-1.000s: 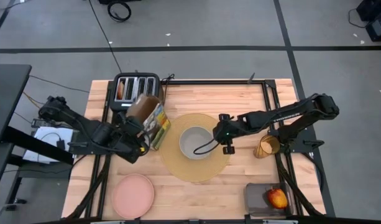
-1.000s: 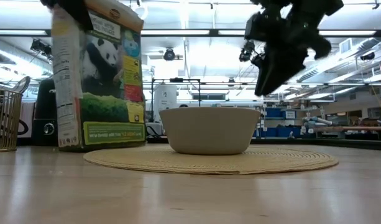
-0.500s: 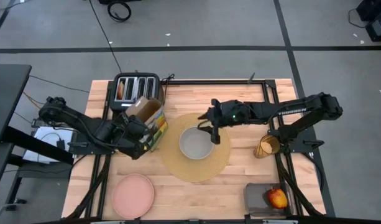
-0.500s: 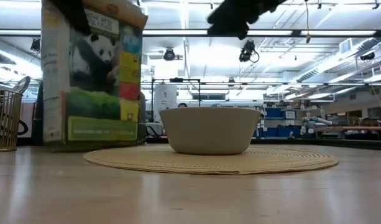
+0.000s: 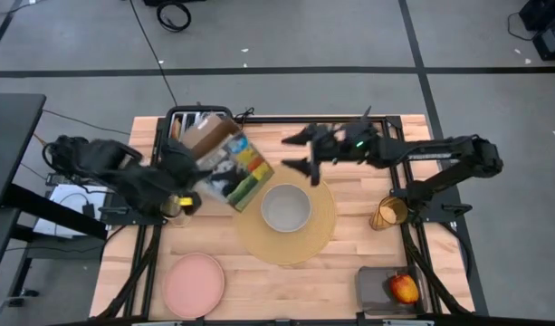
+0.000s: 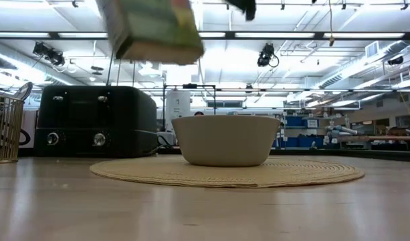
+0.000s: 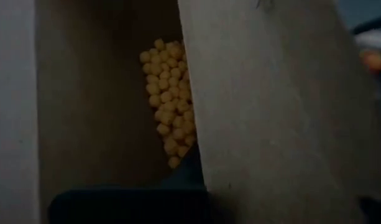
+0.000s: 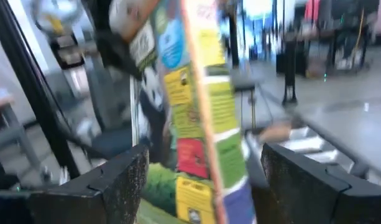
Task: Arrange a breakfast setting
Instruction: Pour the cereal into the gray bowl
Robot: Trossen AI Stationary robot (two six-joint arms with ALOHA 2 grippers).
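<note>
A panda cereal box [image 5: 230, 167] hangs tilted in the air over the table's left half, above the toaster [image 5: 197, 120]. My left gripper is shut on it at its open top and is seen at the box's left end in the high view. The left wrist view looks into the box at yellow cereal balls [image 7: 163, 102]. My right gripper [image 5: 298, 152] is open and level above the far rim of the tan placemat [image 5: 320, 237], pointing at the box, apart from it. The pale grey bowl [image 5: 286, 208] stands on the placemat. My left gripper holds the cereal box at its open top; a dark finger [image 7: 128, 204] shows inside the opening beside the cardboard wall [image 7: 271, 118]. The other finger is hidden by the box. The box is lifted clear of the table [image 6: 158, 27] and hangs tilted.
The pink plate [image 5: 194, 283] lies at the near left. An amber tumbler [image 5: 388, 214] stands right of the placemat. A red apple [image 5: 404, 288] sits in the dark mesh basket [image 5: 372, 288] at the near right. The black toaster [image 6: 94, 120] stands at the far left.
My left gripper has gone up with the cereal box, which stood on the table left of the placemat and now hangs clear and tilted. My right gripper has risen from over the bowl, gone toward the far edge and turned from pointing down to level, facing the box.
</note>
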